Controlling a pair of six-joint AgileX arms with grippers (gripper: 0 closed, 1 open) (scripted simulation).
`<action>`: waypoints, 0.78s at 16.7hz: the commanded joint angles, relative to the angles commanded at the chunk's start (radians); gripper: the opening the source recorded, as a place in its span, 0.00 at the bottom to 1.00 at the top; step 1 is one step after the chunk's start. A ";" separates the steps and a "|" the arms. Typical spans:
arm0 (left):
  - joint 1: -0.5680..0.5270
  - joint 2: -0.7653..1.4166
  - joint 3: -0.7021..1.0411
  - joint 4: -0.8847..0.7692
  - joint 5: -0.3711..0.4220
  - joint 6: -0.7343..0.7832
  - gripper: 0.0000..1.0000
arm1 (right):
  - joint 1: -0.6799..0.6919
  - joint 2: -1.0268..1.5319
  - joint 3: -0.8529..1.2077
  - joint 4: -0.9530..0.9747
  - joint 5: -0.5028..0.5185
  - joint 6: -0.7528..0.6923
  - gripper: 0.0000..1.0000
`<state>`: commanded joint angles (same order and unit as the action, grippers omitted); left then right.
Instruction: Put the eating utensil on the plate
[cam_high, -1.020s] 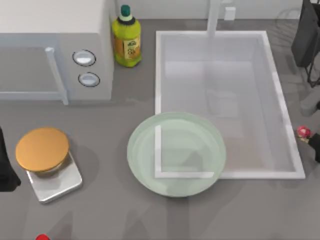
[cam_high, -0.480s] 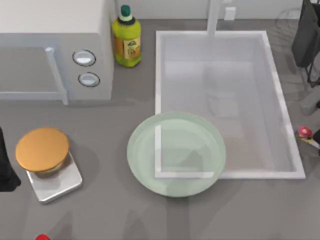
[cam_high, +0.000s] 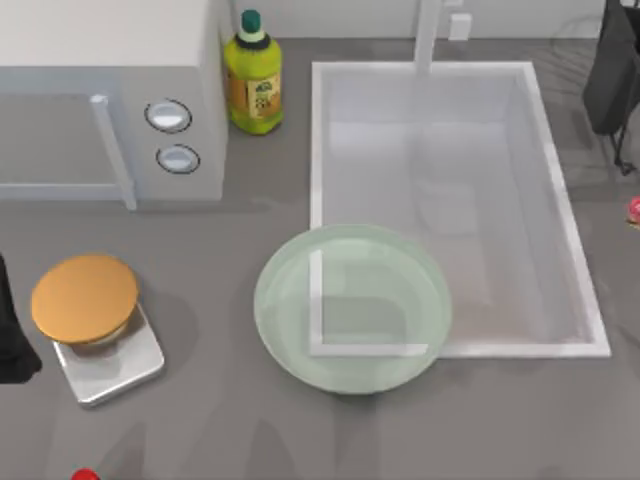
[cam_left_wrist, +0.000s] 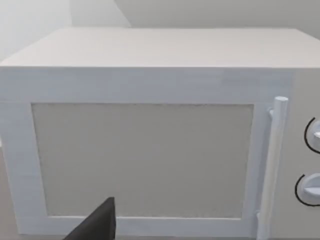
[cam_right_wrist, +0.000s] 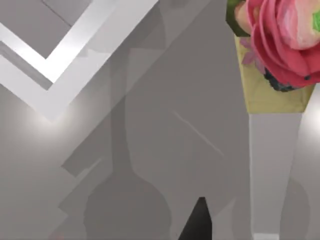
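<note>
The spoon (cam_right_wrist: 272, 145) appears in the right wrist view, its pale handle running lengthwise toward a pink rose-shaped knob (cam_right_wrist: 280, 37), above grey tabletop (cam_right_wrist: 150, 150). From above, that knob (cam_high: 634, 208) peeks at the right edge, well apart from the plate (cam_high: 352, 306). Whether either gripper's fingers are spread, I cannot tell.
</note>
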<state>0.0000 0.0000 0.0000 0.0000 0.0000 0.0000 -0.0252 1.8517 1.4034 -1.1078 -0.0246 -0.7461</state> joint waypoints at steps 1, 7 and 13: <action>0.000 0.000 0.000 0.000 0.000 0.000 1.00 | 0.000 -0.014 0.017 -0.020 0.000 0.001 0.00; 0.000 0.000 0.000 0.000 0.000 0.000 1.00 | 0.001 -0.017 0.021 -0.028 0.000 0.003 0.00; 0.000 0.000 0.000 0.000 0.000 0.000 1.00 | 0.058 0.041 0.091 -0.051 0.004 -0.209 0.00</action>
<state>0.0000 0.0000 0.0000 0.0000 0.0000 0.0000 0.0329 1.8928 1.4946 -1.1590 -0.0205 -0.9554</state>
